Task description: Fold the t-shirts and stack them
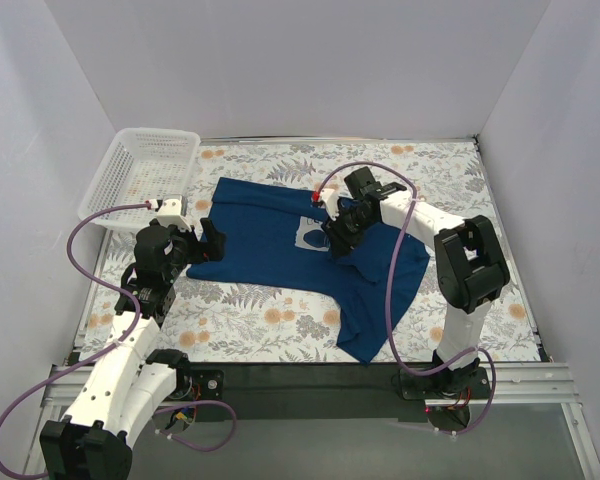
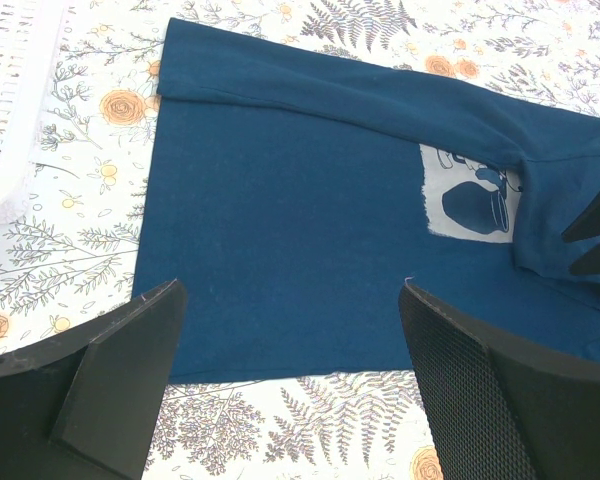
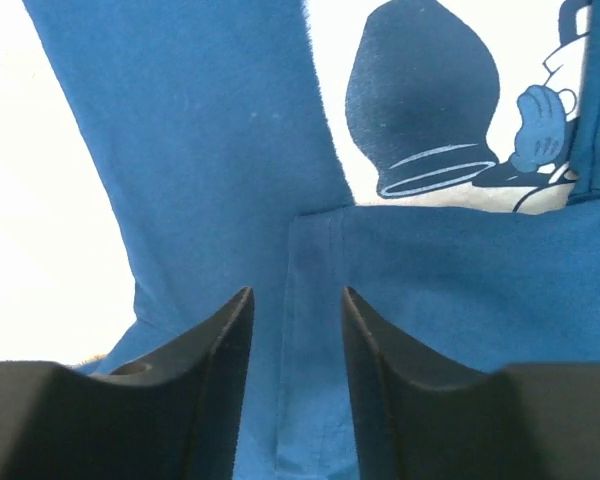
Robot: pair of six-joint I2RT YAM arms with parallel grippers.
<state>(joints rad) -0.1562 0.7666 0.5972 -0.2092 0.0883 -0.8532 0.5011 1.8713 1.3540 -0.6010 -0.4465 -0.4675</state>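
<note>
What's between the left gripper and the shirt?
Nothing visible. The left gripper hangs open above the near edge of the shirt, only bare cloth below it; the basket sits off to the side.

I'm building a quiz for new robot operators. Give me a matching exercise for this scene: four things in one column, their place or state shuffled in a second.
Things
1. t-shirt
2. basket
3. left claw
4. right claw

Place or state
A. jaws wide, at the shirt's left edge
B. far left corner of the table
C. low over the chest graphic
D. spread across the middle, partly folded

Pairs: 1-D, 2-B, 3-A, 4-C
</note>
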